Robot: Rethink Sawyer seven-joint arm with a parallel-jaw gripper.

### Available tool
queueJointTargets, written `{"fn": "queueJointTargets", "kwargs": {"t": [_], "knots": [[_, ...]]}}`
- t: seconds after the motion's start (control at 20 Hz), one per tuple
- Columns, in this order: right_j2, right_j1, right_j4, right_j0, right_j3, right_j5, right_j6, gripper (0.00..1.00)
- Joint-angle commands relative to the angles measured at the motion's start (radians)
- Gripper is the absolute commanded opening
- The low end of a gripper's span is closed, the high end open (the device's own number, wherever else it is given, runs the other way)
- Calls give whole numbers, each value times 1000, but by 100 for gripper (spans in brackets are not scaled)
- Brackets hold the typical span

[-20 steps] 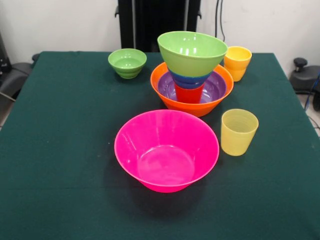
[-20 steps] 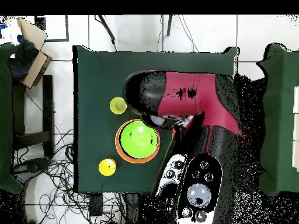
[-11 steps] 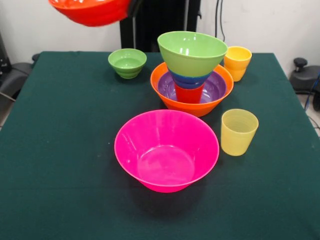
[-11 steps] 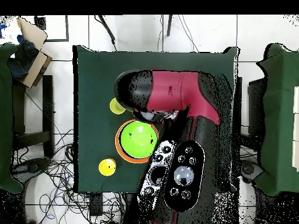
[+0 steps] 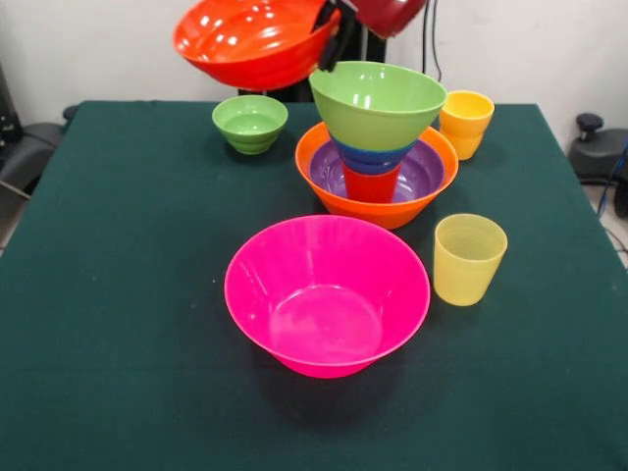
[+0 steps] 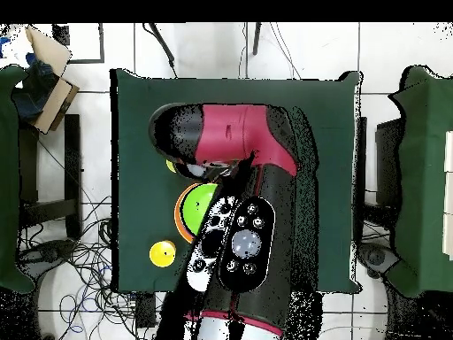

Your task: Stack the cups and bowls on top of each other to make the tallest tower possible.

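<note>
the pink bowl (image 5: 327, 294), glossy and widest, sits empty near the middle of the desk (image 5: 118, 294). behind it, toward the far edge, the tower (image 5: 377, 147) rises from an orange bowl (image 5: 377, 208): purple bowl, red cup, blue bowl, then a green bowl on top. the pincer (image 5: 334, 39) grips the rim of a tilted red bowl (image 5: 253, 41) in the air beside the tower's top. a small green bowl (image 5: 250, 123) and two yellow cups (image 5: 469, 259) stand apart.
</note>
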Motion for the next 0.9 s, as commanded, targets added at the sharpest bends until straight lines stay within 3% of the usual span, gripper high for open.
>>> {"fn": "queueJointTargets", "kwargs": {"t": [0.05, 0.55, 0.9], "knots": [[23, 73, 49, 44, -61, 66, 262, 0], [-43, 127, 93, 113, -132, 170, 341, 0], [-96, 129, 108, 164, -127, 229, 378, 0]]}}
